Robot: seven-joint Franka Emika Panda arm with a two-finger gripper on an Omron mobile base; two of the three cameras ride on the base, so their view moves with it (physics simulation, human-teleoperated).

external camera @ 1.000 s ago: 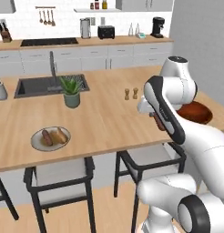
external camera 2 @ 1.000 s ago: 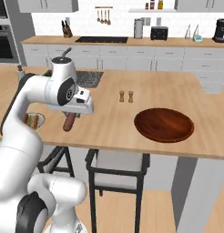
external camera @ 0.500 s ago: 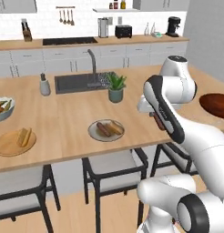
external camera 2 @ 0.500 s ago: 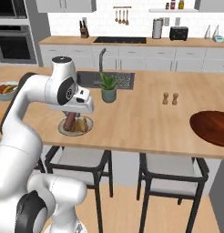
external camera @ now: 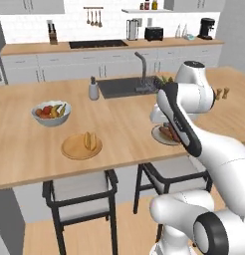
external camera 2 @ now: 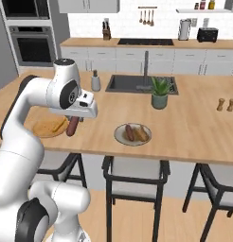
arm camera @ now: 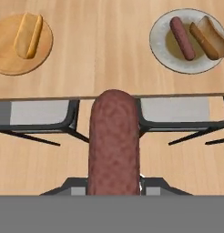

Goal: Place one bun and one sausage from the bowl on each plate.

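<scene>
Glossy white arm (external camera 2: 28,108), rounded segments, dark joints

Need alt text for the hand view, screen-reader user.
A reddish-brown sausage held in the gripper juts up the middle, seen from above the counter edge. Beyond it, a tan wooden plate at upper left holds one bun; a grey plate at upper right holds a bun and a sausage.

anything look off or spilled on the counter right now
Nothing stands out. The grey plate holds a sausage and a bun side by side, the tan plate holds one bun, and the gripper carries a sausage hanging end down. No spills.
</scene>
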